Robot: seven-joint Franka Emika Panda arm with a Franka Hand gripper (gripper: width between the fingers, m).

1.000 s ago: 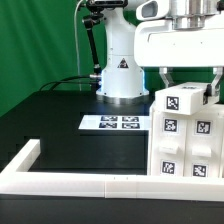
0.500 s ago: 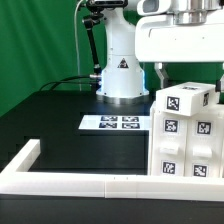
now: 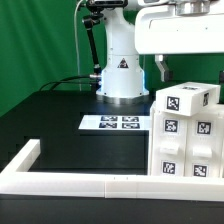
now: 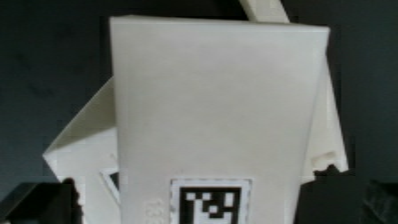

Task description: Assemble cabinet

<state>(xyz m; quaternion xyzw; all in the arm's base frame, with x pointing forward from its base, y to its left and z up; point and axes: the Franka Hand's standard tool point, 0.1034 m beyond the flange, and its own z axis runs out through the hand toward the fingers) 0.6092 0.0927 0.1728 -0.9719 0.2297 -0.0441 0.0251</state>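
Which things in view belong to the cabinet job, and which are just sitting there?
Job:
- cabinet, white, tagged fronts, at the exterior view's right
- gripper, above it; jaws open

Not the job:
- marker board, flat on the table
- white rail along the table's near edge
- black table

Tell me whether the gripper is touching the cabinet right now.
Apart. In the exterior view the left finger ends above the cabinet, with green backdrop showing between its tip and the cabinet's top; the other finger just shows at the right edge.
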